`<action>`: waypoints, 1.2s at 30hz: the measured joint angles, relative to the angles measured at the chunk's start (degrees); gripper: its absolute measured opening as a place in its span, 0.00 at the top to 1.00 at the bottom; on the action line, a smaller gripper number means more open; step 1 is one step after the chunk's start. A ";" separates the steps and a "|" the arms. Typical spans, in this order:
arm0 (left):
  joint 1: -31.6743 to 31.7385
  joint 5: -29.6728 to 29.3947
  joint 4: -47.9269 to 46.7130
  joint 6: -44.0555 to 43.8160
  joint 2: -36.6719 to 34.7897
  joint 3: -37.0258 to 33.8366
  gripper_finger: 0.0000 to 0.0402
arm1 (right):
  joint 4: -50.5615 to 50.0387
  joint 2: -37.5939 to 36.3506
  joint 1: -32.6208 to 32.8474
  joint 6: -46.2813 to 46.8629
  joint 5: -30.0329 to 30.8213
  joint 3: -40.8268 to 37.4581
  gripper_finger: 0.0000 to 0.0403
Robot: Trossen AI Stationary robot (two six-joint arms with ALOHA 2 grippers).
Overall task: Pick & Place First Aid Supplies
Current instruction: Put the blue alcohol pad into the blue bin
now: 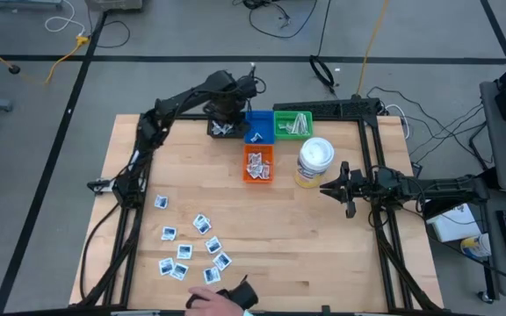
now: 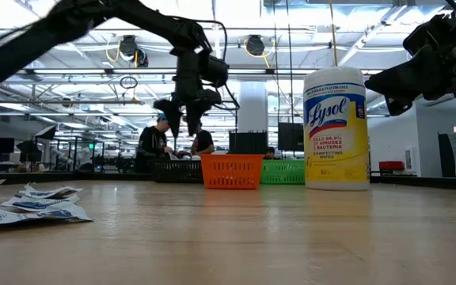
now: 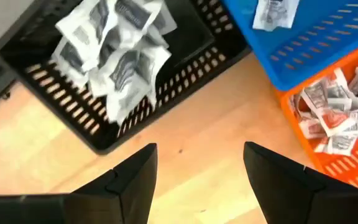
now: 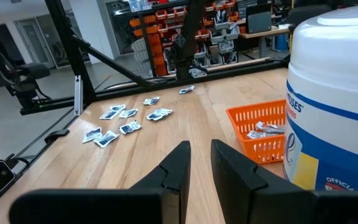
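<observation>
The first aid supplies are small white packets. Several lie loose on the table at the near left [image 1: 190,247]. A heap fills the black basket [image 3: 110,56], one lies in the blue basket [image 3: 275,12], and red-printed ones lie in the orange basket [image 3: 337,118]. My left gripper [image 3: 201,165] hangs open over the bare wood just beside the black basket [image 1: 222,128], pointing down, with nothing between its fingers. My right gripper [image 4: 201,158] waits at the table's right, level, its fingers nearly together and holding nothing.
A green basket [image 1: 292,125] stands right of the blue one [image 1: 257,123], with the orange basket [image 1: 257,164] in front. A Lysol wipes canister [image 1: 314,162] stands just left of my right gripper [image 1: 334,188]. A person's hand [image 1: 207,301] reaches in at the near edge.
</observation>
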 joint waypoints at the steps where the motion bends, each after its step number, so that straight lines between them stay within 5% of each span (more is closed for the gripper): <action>1: -0.05 0.00 1.30 -0.26 -1.50 -2.34 0.40 | 0.00 0.00 0.00 0.01 0.00 0.02 0.85; 10: -2.62 -1.53 15.93 -7.01 -20.13 -33.15 0.40 | -0.01 -0.01 0.00 0.01 0.00 0.00 0.85; 18: -5.78 -4.70 19.33 -16.06 -34.15 -55.24 0.40 | 0.00 0.00 -0.02 -0.01 0.00 0.00 0.85; 36: -14.27 0.42 19.11 -34.18 -55.87 -81.75 0.40 | -0.01 0.00 0.00 0.01 0.00 0.00 0.85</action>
